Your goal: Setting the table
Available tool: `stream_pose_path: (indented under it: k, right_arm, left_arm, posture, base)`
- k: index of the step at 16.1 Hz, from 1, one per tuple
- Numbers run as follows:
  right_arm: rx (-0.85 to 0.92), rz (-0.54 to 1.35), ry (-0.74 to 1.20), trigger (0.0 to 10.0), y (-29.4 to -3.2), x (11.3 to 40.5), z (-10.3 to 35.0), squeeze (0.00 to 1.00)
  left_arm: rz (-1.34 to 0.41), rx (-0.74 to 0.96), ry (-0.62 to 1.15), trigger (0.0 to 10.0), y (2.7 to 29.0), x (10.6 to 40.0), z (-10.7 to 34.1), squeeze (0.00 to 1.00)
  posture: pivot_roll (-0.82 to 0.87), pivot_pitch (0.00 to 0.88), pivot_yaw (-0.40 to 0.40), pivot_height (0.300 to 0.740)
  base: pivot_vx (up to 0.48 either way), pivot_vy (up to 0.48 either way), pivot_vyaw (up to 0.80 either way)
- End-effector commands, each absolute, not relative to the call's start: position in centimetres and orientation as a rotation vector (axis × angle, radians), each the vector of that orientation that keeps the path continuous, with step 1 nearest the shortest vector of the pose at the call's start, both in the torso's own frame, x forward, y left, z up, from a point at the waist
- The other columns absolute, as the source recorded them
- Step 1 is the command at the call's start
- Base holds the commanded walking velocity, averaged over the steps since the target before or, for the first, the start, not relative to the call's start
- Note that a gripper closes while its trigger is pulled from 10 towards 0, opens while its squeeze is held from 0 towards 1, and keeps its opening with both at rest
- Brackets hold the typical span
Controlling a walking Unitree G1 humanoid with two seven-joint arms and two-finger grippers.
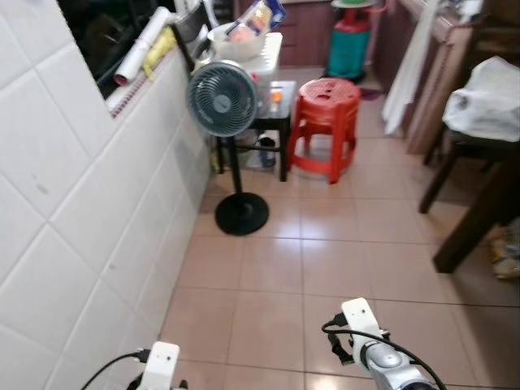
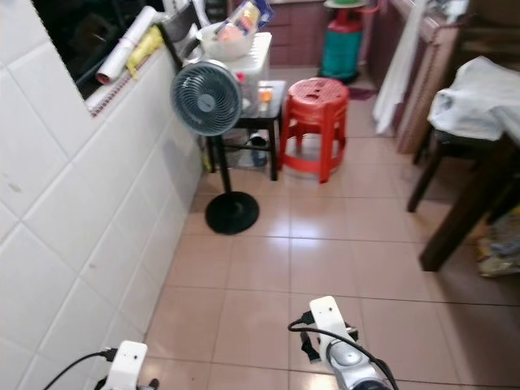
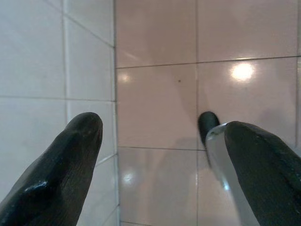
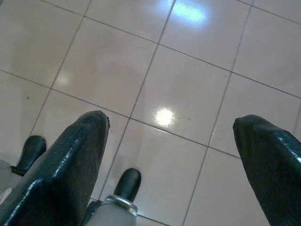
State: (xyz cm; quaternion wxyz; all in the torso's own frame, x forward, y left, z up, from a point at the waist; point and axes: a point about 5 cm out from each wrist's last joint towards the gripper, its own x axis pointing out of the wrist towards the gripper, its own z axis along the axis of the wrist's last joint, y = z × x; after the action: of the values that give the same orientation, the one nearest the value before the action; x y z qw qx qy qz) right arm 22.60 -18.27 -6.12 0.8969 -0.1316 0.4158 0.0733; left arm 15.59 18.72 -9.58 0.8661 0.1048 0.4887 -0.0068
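Pink floor tiles [image 1: 325, 260] run ahead of me down a narrow kitchen passage, with a white tiled wall [image 1: 73, 227] filling the left of the frame.

My left gripper [image 3: 155, 155] hangs low beside that wall, fingers spread apart and holding nothing; its wrist view looks straight down at the seam where wall meets floor. My right gripper [image 4: 171, 155] hangs the same way over bare floor, fingers wide and empty. Both arms sit at the bottom edge of the head view, idle, which I judge fits walking rather than handling.

Further out, a standing fan [image 1: 223, 99] is in the upper middle, its round base [image 1: 241, 216] on the floor close to the wall. Just behind it a small dark table [image 1: 272, 106] carries a white box with a bowl [image 1: 236, 39] on top. A red stool [image 1: 327, 122] stands right beside it, and a green gas cylinder [image 1: 351, 45] is at the top of the frame.

At the right edge a dark wooden table [image 1: 487, 195] shows its legs, with a white bag [image 1: 487, 97] on the seat beside it. That table is probably the one to set. Nothing is in hand yet, so I judge the task has barely begun, and the bowl up by the fan looks the likeliest thing to fetch.
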Motion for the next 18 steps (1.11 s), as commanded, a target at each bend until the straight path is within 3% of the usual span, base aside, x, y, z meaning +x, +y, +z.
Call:
stream_pose_path:
  k: [1, 5, 12, 18]
  right_arm:
    - [-0.261, 0.156, 0.864, 10.0, -17.7, 22.7, -6.2, 0.0]
    - [-0.289, 0.174, 0.864, 10.0, -17.8, 22.6, -6.2, 0.0]
    - [-0.388, 0.286, 0.848, 10.0, -17.2, 23.4, -5.7, 0.0]
    - [-0.369, 0.302, 0.837, 10.0, -15.6, 23.8, -5.6, 0.0]
  left_arm:
    - [-0.004, 0.233, 1.033, 10.0, 19.4, 15.5, -9.6, 0.0]
    - [-0.028, 0.207, 1.038, 10.0, 19.1, 15.4, -9.6, 0.0]
    - [0.042, 0.106, 1.044, 10.0, 18.2, 14.9, -9.9, 0.0]
    - [0.017, 0.125, 1.047, 10.0, 18.6, 14.8, -9.9, 0.0]
  posture:
    - [-0.07, 0.0, 0.069, 0.74]
    - [-0.06, 0.0, 0.057, 0.74]
    - [0.01, 0.0, -0.047, 0.74]
    - [0.01, 0.0, -0.017, 0.74]
  base:
    - [0.0, 0.0, 0.0]
    - [0.0, 0.0, 0.0]
    - [0.0, 0.0, 0.0]
    - [0.0, 0.0, 0.0]
